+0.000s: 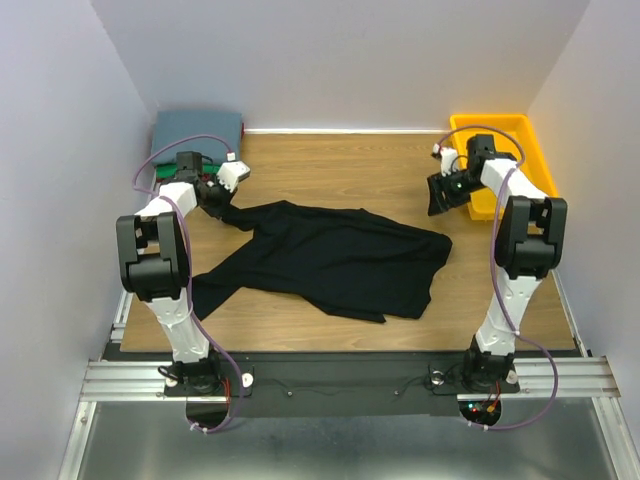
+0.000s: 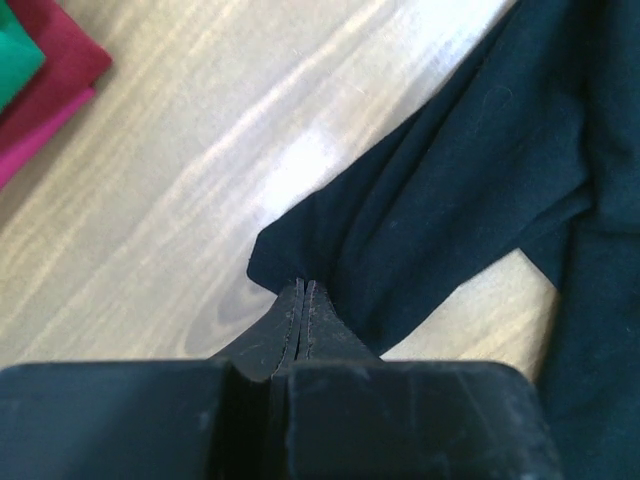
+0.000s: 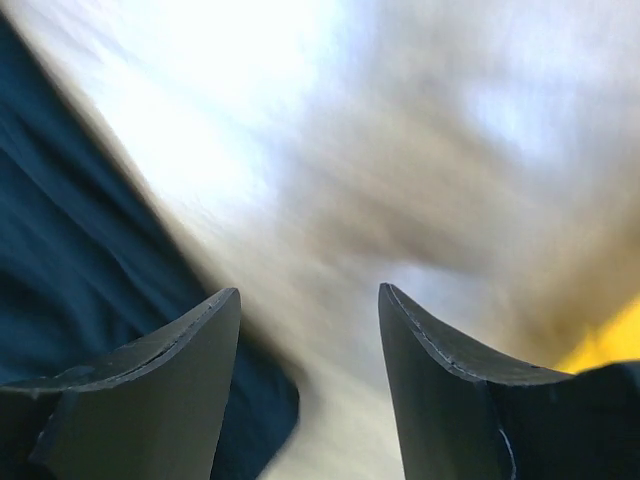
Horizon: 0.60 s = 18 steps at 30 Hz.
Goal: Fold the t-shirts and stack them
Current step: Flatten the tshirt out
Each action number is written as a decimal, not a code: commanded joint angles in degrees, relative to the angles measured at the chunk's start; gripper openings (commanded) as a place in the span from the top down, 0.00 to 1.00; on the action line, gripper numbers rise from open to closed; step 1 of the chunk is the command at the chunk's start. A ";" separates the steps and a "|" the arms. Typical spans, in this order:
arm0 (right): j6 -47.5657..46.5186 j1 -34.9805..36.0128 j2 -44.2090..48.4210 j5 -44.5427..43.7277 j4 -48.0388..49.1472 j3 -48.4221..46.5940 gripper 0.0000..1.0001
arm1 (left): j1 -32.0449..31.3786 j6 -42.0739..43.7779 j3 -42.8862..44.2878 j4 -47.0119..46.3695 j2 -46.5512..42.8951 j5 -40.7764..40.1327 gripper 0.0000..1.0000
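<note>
Pinching the limp black t-shirt (image 1: 340,260) at its ten-o'clock corner, my left end effector (image 2: 303,286) is clamped; right end effector (image 3: 308,290) gapes wide, empty.

bare tabletop (image 1: 340,170) behind the black t-shirt (image 1: 340,260), between folded t-shirts (image 1: 195,128) left and yellow bin (image 1: 533,140) right

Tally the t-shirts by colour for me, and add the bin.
black t-shirt: 1
grey-blue t-shirt: 1
green t-shirt: 1
red t-shirt: 1
yellow bin: 1
Total: 5 (4 t-shirts, 1 bin). A pinker edge shows under the red; I cannot tell whether it is a separate shirt, so it is not counted.
</note>
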<state>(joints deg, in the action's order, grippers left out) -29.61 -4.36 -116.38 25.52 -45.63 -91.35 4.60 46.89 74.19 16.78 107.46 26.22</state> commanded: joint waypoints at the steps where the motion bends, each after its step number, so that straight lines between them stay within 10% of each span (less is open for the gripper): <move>1: 8.24 0.23 -5.34 12.25 -3.85 -8.47 0.37 | -0.03 0.04 3.76 0.98 0.47 2.52 1.00; 13: 0.70 6.20 -6.15 9.30 -8.60 -2.52 0.39 | -0.03 -0.93 5.26 1.24 1.44 3.49 1.00; 17: -0.72 7.61 -6.67 5.16 -8.60 -1.72 0.50 | -0.03 -1.45 5.79 1.15 1.52 3.75 1.00; 18: -0.72 7.70 -6.58 4.55 -8.52 -2.51 0.68 | 0.06 -1.72 5.87 1.15 1.52 3.67 1.00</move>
<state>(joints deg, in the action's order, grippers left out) -28.27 2.35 -123.44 34.85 -52.53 -94.21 4.60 46.09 77.34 17.47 108.95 28.29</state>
